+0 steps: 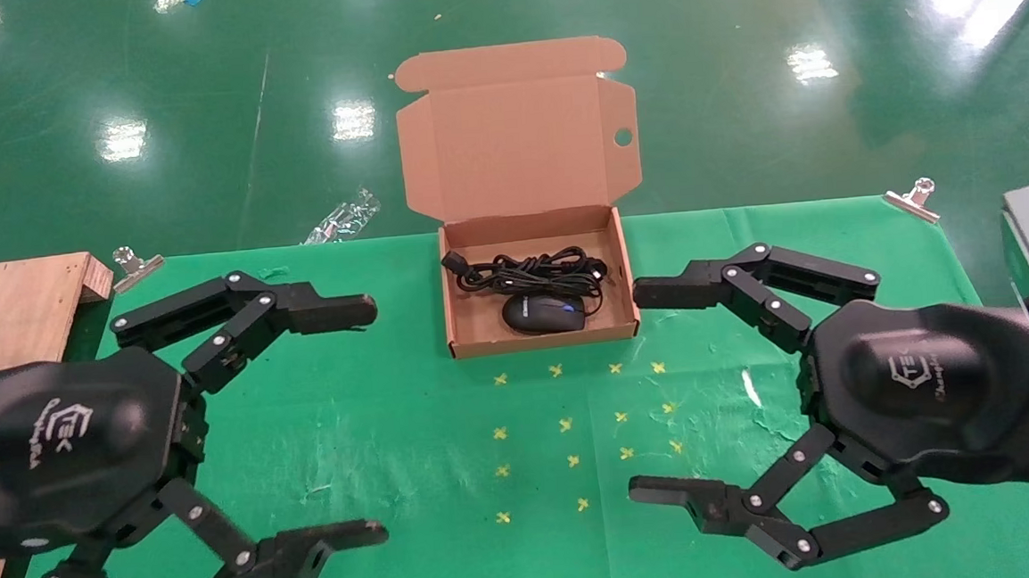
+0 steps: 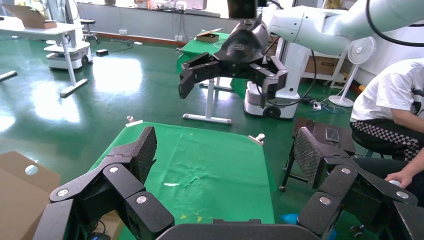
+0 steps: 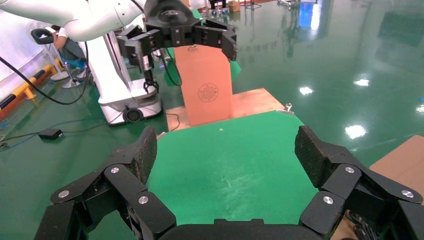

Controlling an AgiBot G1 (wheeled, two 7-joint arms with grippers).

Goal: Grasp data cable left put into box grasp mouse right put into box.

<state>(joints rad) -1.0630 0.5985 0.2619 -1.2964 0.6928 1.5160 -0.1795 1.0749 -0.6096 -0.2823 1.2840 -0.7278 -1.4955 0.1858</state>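
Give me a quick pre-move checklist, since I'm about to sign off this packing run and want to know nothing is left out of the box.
1. Data cable inside the box: ok, bundled at the back.
2. Mouse inside the box: ok, lying in front of the cable.
3. Left gripper empty: ok, open, held left of the box.
4. Right gripper empty: ok, open, held right of the box.
5. Lid shut: not ok, it stands open.
6. Cords clear of the box rim: cannot tell.
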